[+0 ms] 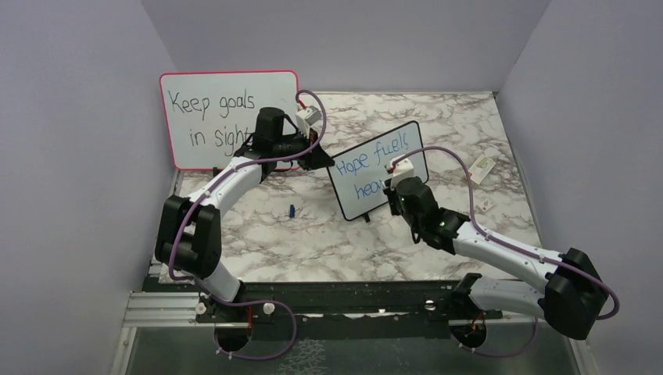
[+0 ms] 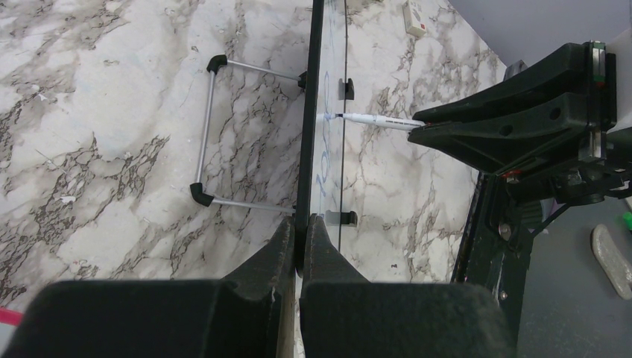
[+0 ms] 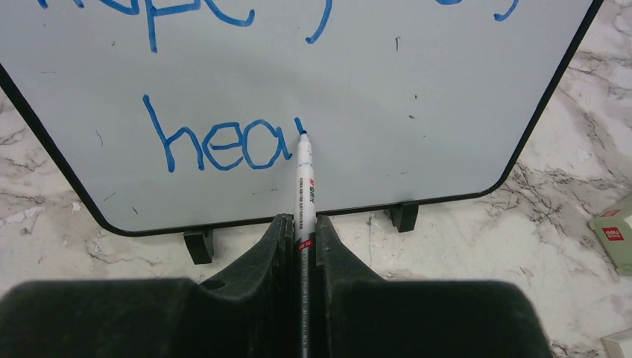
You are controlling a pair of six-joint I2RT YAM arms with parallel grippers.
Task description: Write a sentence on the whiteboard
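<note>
— What's at the far left?
— A pink-framed board [image 1: 229,117] with black handwriting, propped against the back wall. Just right of it, the left end effector [image 2: 302,227] is clamped on the side edge of the whiteboard [image 1: 367,183].
— Anything lying in front?
— A small blue cap [image 1: 291,211] on the marble surface [image 1: 313,250], apart from both arms.
— And the whiteboard itself?
— It stands upright on its little black feet near the middle of the surface, angled toward the right arm. The sentence [image 3: 223,145] is in blue: "Hope fuels" on top, "hea" and the start of another stroke below.
— The right side?
— The right end effector [image 3: 302,224] is closed around a white marker [image 3: 304,186], its tip touching the board just after the "a". Two small packets [image 1: 478,166] lie further right.
</note>
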